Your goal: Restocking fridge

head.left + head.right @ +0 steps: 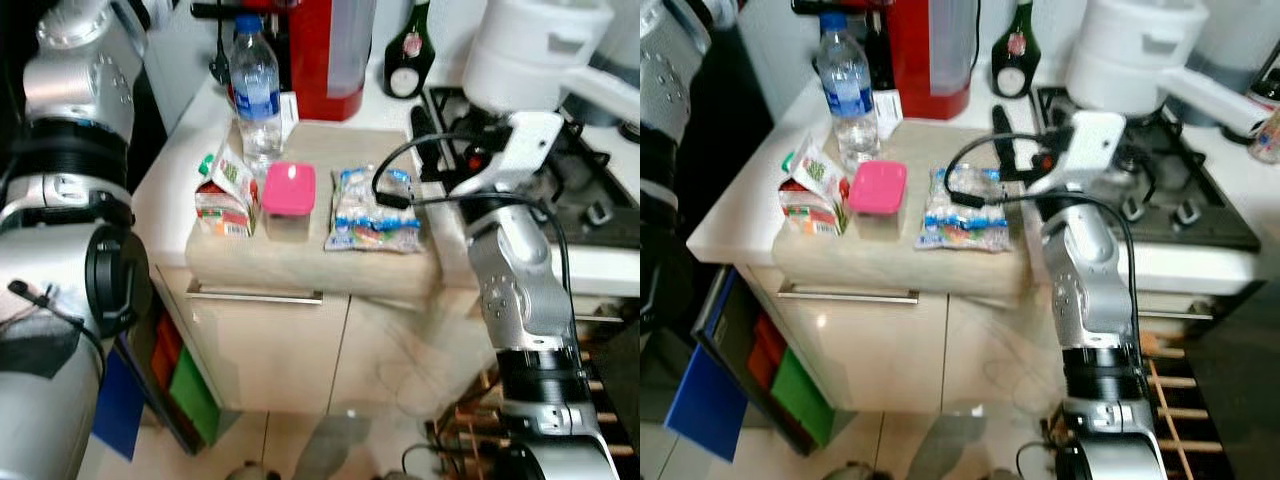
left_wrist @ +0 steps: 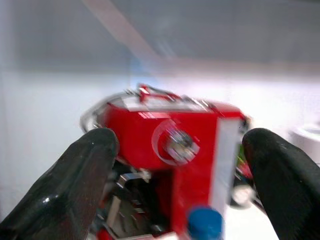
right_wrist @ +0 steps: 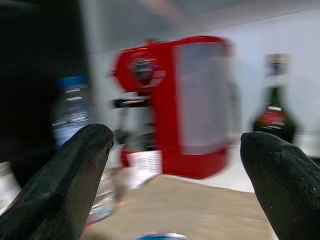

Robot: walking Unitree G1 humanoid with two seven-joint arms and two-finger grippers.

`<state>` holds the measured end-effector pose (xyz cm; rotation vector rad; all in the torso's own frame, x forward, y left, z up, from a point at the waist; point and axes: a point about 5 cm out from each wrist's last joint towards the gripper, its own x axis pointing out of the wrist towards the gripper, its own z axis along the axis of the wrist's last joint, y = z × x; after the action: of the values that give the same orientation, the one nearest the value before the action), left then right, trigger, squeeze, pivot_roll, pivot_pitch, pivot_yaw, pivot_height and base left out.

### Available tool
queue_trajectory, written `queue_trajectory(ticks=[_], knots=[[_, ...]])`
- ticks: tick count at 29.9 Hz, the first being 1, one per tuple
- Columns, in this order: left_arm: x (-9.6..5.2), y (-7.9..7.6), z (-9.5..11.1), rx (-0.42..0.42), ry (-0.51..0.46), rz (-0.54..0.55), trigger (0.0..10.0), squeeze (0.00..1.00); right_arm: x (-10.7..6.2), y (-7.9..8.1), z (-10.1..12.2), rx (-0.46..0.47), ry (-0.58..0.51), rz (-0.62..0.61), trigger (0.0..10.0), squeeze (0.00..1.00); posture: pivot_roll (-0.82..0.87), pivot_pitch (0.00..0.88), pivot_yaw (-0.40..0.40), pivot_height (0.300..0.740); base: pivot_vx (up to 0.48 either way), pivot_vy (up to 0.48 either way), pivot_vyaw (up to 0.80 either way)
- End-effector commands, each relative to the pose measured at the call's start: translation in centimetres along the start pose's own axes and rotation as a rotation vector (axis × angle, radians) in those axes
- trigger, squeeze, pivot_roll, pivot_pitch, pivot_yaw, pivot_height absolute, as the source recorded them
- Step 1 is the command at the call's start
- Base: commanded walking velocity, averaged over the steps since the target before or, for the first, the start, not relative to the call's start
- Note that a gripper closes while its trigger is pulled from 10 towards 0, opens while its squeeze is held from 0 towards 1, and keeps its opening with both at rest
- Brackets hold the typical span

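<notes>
A wooden board (image 1: 300, 268) on the counter holds a water bottle (image 1: 255, 90) with a blue cap, a small carton (image 1: 224, 196), a pink-lidded container (image 1: 289, 201) and a bag of wrapped snacks (image 1: 376, 211). My right arm (image 1: 510, 250) rises beside the board's right edge. My right gripper (image 3: 175, 145) is open, nothing between its fingers, and faces across the board toward the red coffee machine (image 3: 172, 100). My left gripper (image 2: 180, 150) is held high and open, also empty. It faces the red machine, with the bottle's blue cap (image 2: 204, 223) just below.
A dark bottle (image 1: 408, 52) and a white pot (image 1: 535, 48) stand at the back. The black stove (image 1: 590, 195) lies right of the board. Cabinet doors (image 1: 270, 350) are under the counter, coloured flat boards at lower left, a wooden rack (image 1: 1180, 390) at lower right.
</notes>
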<state>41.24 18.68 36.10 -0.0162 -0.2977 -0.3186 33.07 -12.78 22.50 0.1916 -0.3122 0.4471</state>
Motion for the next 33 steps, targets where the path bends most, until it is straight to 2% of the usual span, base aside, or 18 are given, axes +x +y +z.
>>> queue_trajectory(ticks=[1,4,12,15,25,33], knots=[[0.4,-0.6,0.3,0.031,0.011,-0.041,10.0,0.00,-0.1,0.2,0.1,0.018,0.019,0.039,10.0,0.00,-0.08,0.000,0.009,0.740,0.000,0.000,0.00],[0.5,-0.6,-0.6,0.056,0.059,-0.047,10.0,0.00,-0.1,1.2,0.0,0.094,0.045,0.131,10.0,0.00,-0.07,0.000,0.012,0.740,0.000,0.000,0.00],[0.5,-0.7,-2.6,0.076,0.140,-0.028,10.0,0.00,-0.2,3.1,0.2,0.122,0.085,0.252,10.0,0.00,-0.08,0.000,0.009,0.740,0.000,0.000,0.00],[0.5,-0.8,-3.1,0.050,0.149,-0.014,10.0,0.00,-0.4,3.9,0.2,0.140,0.094,0.286,10.0,0.00,-0.09,0.000,0.009,0.740,0.000,0.000,0.00],[0.7,-1.9,-4.5,-0.015,0.188,-0.052,10.0,0.00,-0.5,4.9,0.0,0.181,0.102,0.318,10.0,0.00,-0.10,0.000,0.010,0.740,0.000,0.000,0.00],[0.9,-2.8,-5.3,-0.005,0.204,-0.050,10.0,0.00,-0.4,5.5,-0.1,0.184,0.111,0.349,10.0,0.00,-0.09,0.000,0.000,0.740,0.000,0.000,0.00]])
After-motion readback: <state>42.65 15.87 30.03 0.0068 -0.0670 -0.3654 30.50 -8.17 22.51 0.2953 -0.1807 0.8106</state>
